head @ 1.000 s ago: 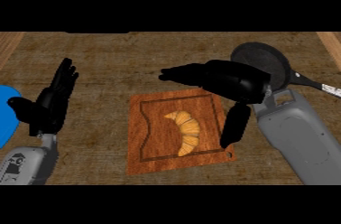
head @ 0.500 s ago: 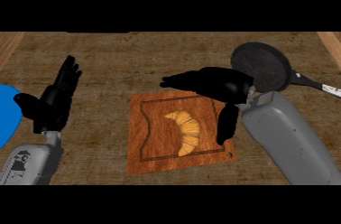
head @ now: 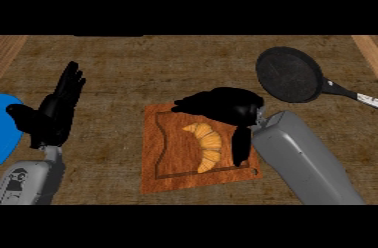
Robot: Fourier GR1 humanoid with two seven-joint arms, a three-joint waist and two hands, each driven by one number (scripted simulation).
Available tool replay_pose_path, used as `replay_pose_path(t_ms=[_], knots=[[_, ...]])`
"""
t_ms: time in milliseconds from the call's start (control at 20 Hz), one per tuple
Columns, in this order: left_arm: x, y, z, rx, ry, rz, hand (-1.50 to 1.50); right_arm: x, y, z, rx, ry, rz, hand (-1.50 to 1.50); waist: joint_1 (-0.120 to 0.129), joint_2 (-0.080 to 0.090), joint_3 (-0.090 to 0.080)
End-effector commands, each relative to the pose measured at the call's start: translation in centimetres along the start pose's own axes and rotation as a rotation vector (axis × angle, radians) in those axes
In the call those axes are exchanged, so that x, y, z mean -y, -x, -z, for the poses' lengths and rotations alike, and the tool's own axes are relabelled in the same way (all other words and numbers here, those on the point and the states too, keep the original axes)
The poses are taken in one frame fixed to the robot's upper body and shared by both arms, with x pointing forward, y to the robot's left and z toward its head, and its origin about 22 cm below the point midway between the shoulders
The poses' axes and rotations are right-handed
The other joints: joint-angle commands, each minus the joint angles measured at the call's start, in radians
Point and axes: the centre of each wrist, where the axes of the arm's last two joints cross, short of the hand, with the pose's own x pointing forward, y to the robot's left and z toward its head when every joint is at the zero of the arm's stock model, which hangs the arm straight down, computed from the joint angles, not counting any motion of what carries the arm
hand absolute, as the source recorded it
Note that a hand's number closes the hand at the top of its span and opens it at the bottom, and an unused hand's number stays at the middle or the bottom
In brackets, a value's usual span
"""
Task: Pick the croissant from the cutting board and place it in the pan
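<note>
Head view: the right hand (head: 225,106) is seen to have been drawn back from near the pan (head: 289,74) over the last second and lowered over the far end of the board (head: 159,164); it now hangs directly above the upper tip of the croissant (head: 206,146), with the fingers spread leftward beyond that tip and the thumb hanging down along the pastry's right side. The hand is open: nothing is enclosed, and no contact between thumb and croissant can be confirmed. The croissant is unmoved, lying flat in the board's recess, just below and partly under the palm. The pan is noted well apart from the hand, up and to its right, handle pointing away to the right, with nothing in it. The left hand (head: 52,117) is recorded at the left edge, open, fingers up, at rest and unchanged, beside a blue object (head: 6,124) cut off by the frame. Assessment: the approach is judged nearly complete and the grasp not yet made; closing round the croissant is taken to be the next requirement, followed by a carry up and right to the pan.
</note>
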Motion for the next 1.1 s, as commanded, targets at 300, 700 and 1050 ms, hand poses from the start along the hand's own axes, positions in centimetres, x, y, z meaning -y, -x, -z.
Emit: replay_pose_path(t_ms=[300, 700, 1050], knots=[[1.4, 1.2, -1.0, -0.004, -0.009, -0.009, 0.00, -1.1, -1.8, 2.3, -0.112, -0.078, -0.166, -1.50, -0.001, -0.001, 0.000], [0.7, -1.2, 0.9, 0.010, 0.018, -0.002, 0.00, -3.0, -1.0, 4.9, -0.138, -0.104, -0.178, -1.50, 0.001, 0.001, 0.000], [0.0, -0.5, -1.3, -0.016, 0.004, -0.008, 0.00, -4.0, 0.6, 3.9, -0.161, -0.156, -0.228, -1.50, 0.003, -0.001, 0.000]])
